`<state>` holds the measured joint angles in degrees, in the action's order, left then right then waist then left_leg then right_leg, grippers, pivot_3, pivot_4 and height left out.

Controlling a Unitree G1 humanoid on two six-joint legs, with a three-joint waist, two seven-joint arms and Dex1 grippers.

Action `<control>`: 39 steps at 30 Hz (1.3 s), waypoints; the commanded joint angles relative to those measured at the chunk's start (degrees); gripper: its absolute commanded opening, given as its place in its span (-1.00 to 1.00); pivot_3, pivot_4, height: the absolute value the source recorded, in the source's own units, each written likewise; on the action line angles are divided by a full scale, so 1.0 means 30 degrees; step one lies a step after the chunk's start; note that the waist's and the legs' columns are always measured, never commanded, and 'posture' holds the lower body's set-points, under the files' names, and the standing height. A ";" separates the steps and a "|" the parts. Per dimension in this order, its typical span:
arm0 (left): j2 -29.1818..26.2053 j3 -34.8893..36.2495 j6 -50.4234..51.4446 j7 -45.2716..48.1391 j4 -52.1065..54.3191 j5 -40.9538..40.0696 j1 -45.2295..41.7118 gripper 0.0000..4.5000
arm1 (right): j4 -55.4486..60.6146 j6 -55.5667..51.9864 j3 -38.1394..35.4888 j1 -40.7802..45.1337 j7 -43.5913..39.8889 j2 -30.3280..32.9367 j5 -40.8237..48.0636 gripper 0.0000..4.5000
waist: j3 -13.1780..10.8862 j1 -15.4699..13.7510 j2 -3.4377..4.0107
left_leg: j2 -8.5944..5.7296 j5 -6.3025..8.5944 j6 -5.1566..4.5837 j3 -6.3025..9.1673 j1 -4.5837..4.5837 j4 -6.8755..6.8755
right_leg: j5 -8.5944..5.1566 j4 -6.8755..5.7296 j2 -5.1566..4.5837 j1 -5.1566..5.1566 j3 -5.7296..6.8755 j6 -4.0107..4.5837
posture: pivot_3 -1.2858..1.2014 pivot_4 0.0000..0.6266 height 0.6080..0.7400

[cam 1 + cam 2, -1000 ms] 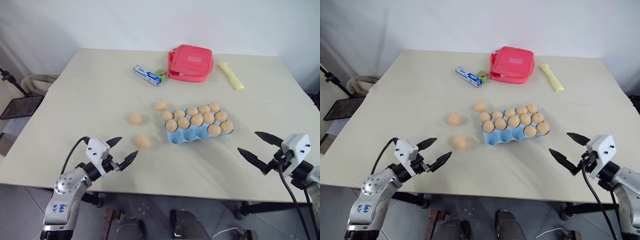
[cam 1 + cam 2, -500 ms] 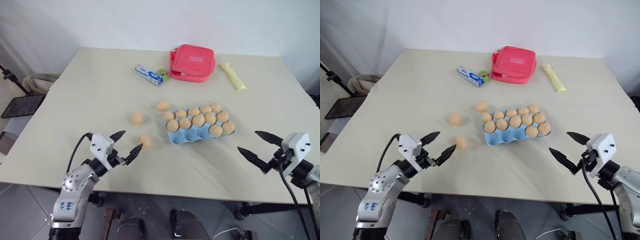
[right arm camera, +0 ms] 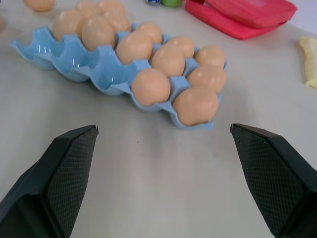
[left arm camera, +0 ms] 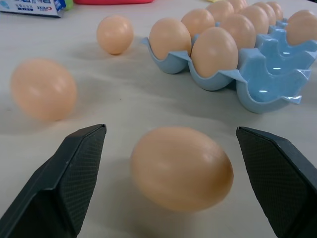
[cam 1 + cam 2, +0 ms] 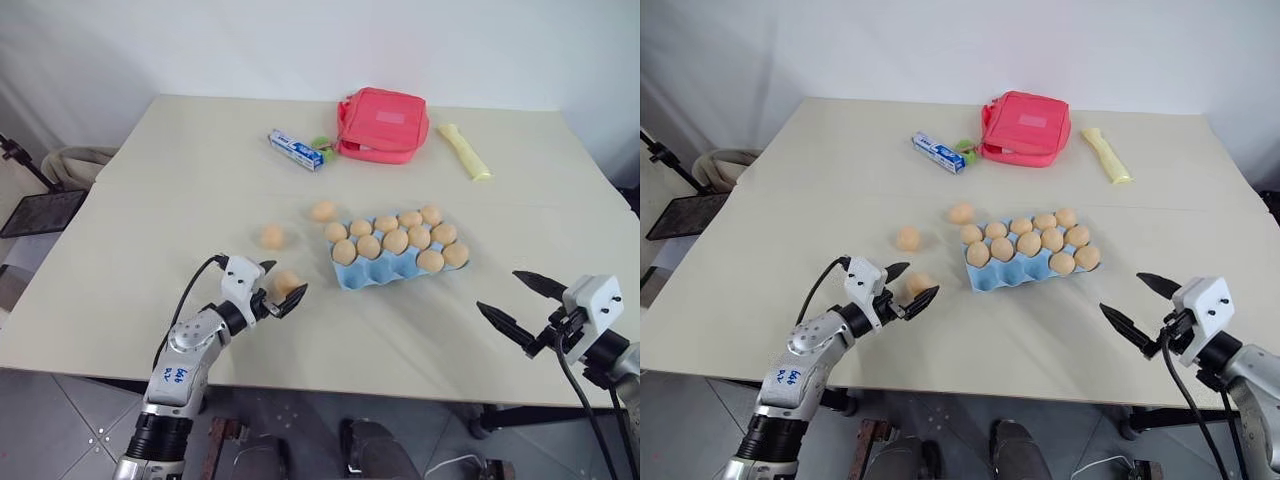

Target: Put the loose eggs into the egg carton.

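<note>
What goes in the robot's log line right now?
left hand open around loose egg | right hand open, idle | carton has free cups

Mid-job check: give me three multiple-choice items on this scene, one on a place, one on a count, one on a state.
1. Where is the nearest loose egg?
A. In the egg carton
B. Between the left gripper's fingers, on the table
C. Beside the red pouch

2. How many loose eggs lie outside the carton?
A. One
B. Three
C. Five

3. What state is the right gripper in?
A. Open and empty
B. Shut on an egg
C. Shut on the carton

Key: 1 B, the nearest loose egg sits between the spread fingers of the left gripper. 2 B, two more lie on the table outside the egg carton. 3 A, the right gripper has its fingers apart with nothing between them.
</note>
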<state>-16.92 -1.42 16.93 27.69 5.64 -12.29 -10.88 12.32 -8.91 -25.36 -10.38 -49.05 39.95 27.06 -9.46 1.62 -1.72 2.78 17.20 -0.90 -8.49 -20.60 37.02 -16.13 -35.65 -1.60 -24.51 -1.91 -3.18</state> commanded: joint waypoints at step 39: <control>0.6092 -0.4298 0.3277 0.0168 -0.1987 -0.1191 -0.8385 0.05 | 0.0381 0.1074 -0.0913 -0.0367 0.0720 -0.0532 0.0123 1.00 | -0.0016 -0.0027 -0.0028 | -0.0028 -0.0008 -0.0023 0.0025 -0.0040 0.0027 | 0.0020 0.0037 0.0028 -0.0004 -0.0018 -0.0046 | 0.03 -0.52 1.00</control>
<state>0.37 -13.56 27.57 27.49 0.40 -16.20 -34.31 12.03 -7.09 -25.95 -11.04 -47.40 38.48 27.02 -9.51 1.53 -1.80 2.69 17.18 -0.96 -8.41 -20.73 37.10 -16.08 -35.53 -1.52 -24.52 -1.97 -3.32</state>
